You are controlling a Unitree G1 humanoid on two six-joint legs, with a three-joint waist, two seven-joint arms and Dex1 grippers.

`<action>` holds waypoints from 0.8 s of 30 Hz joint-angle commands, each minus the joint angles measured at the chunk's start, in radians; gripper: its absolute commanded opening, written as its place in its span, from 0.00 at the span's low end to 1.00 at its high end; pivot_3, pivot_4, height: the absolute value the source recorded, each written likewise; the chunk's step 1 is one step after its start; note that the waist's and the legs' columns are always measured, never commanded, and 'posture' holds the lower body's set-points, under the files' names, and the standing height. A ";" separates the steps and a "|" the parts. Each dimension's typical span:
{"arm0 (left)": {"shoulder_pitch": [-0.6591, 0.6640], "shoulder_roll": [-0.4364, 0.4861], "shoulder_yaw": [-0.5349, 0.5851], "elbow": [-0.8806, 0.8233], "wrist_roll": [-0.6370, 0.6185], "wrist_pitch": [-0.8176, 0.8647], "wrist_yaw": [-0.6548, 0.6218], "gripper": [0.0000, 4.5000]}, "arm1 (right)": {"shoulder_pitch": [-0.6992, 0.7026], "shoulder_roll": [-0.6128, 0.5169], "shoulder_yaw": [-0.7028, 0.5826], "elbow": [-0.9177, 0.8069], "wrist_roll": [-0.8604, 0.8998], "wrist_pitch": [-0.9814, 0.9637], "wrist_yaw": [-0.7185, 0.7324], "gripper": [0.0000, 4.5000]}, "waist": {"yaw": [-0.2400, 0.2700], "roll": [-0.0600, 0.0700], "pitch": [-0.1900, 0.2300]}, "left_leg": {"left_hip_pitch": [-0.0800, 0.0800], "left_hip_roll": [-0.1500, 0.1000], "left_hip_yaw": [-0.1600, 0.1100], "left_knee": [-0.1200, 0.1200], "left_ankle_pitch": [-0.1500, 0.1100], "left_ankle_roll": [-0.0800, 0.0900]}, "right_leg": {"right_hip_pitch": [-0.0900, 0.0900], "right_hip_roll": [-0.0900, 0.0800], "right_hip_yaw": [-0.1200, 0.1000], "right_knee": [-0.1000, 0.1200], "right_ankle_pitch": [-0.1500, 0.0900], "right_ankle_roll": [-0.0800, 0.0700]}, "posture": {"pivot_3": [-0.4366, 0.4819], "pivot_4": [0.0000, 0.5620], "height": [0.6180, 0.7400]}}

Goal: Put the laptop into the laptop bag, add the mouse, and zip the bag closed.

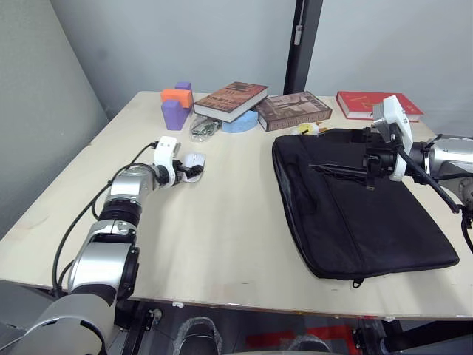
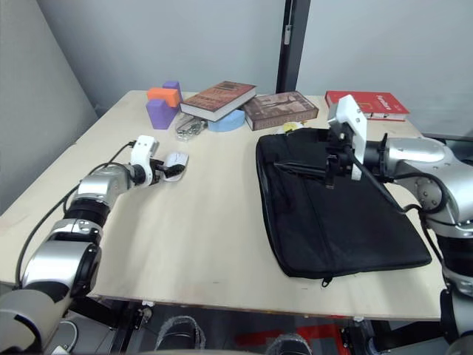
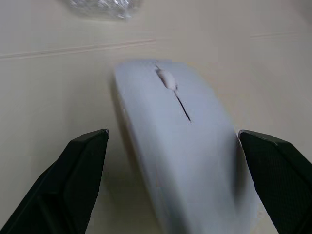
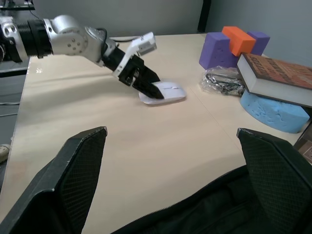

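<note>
Left gripper (image 3: 170,180) spread astride mouse (image 1: 194,160), left of laptop bag (image 1: 355,214), ready to pinch; right gripper (image 4: 173,180) gaping above bag edge.

No legible text, label, brand or number was found in any view. The covers of the two brown books (image 1: 230,100) (image 1: 293,110) and the red book (image 1: 373,103) carried printing too small to read. The mouse (image 3: 180,141) and the laptop bag (image 1: 355,203) bore no readable marking.
</note>
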 commanded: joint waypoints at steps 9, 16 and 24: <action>-0.101 -0.032 -0.049 0.237 0.115 -0.131 0.033 1.00 | 0.024 -0.001 -0.053 -0.081 0.036 0.019 -0.050 1.00 | 0.006 0.000 0.000 | 0.002 0.000 0.000 0.000 -0.002 -0.003 | 0.001 0.000 0.000 0.001 0.001 0.001 | 0.48 0.27 1.00; -0.110 -0.031 -0.045 0.251 0.133 -0.191 -0.013 0.81 | 0.050 -0.003 -0.076 -0.106 0.050 0.032 -0.078 1.00 | 0.009 0.000 -0.001 | 0.003 0.000 0.000 -0.001 -0.004 -0.007 | 0.001 0.000 0.000 0.003 0.001 0.002 | 0.48 0.27 1.00; -0.138 0.014 -0.058 0.194 0.132 -0.249 -0.166 0.64 | 0.060 0.020 -0.053 -0.117 0.072 0.106 -0.173 1.00 | 0.014 0.000 -0.001 | 0.001 0.000 -0.001 -0.006 -0.001 -0.011 | 0.001 0.000 -0.001 -0.005 0.001 0.002 | 0.48 0.27 1.00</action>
